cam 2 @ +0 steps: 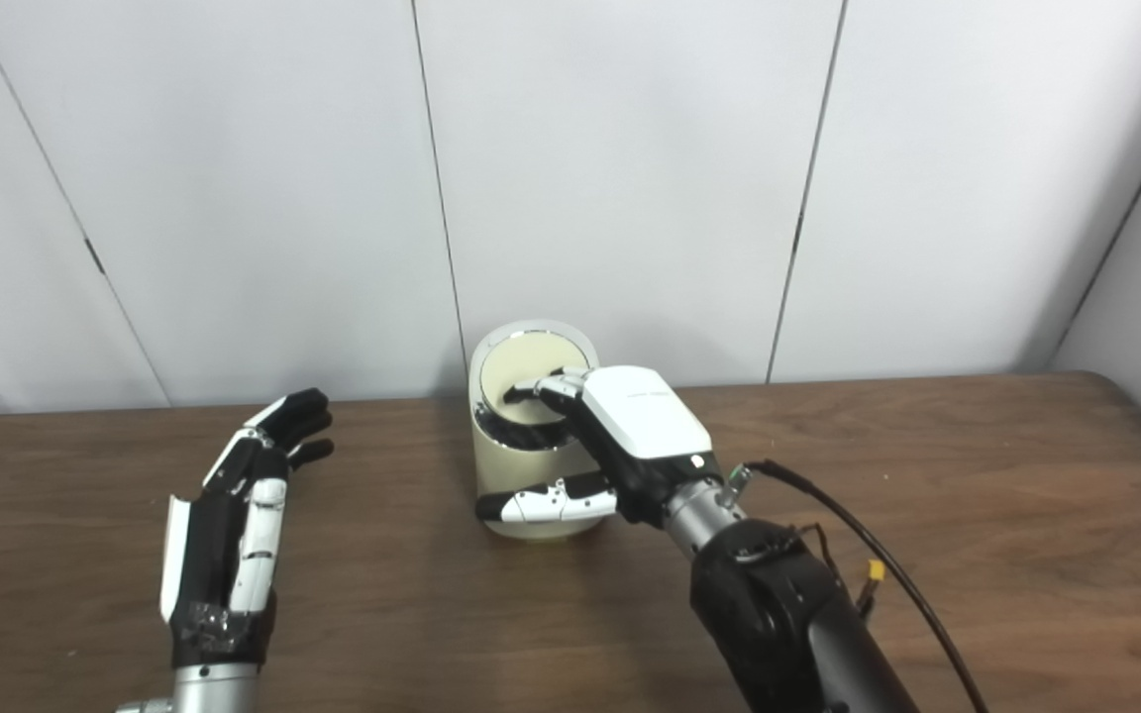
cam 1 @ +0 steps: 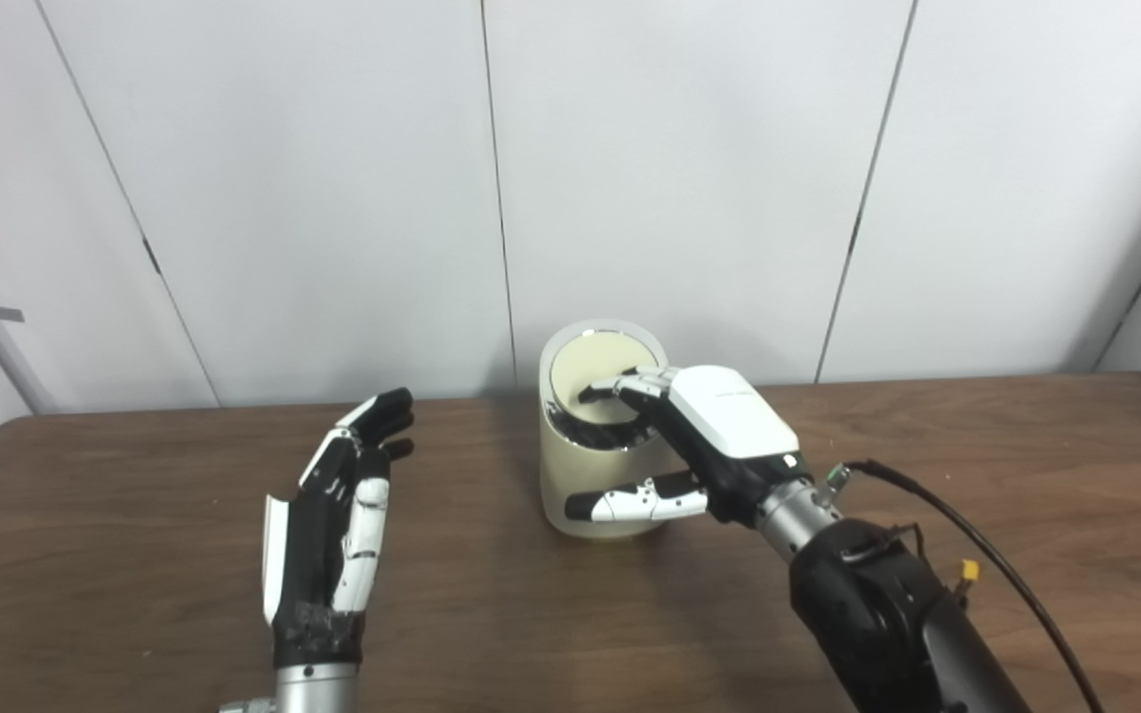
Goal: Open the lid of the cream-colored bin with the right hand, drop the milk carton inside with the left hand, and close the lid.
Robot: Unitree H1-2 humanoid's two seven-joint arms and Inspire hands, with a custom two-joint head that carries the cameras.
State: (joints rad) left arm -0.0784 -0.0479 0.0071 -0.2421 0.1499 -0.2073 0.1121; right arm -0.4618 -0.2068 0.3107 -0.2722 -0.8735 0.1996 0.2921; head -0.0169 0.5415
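We count one cream-colored bin, one lid, two hands: left hand, right hand, one surface.

Matt cream plastic bin, chrome rim, wood-grain table, glossy hand shell.

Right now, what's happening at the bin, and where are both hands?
The right hand is at the cream bin: its fingers reach over the raised lid, thumb along the bin's front. The left hand is open and empty above the table, left of the bin. No milk carton is in view.
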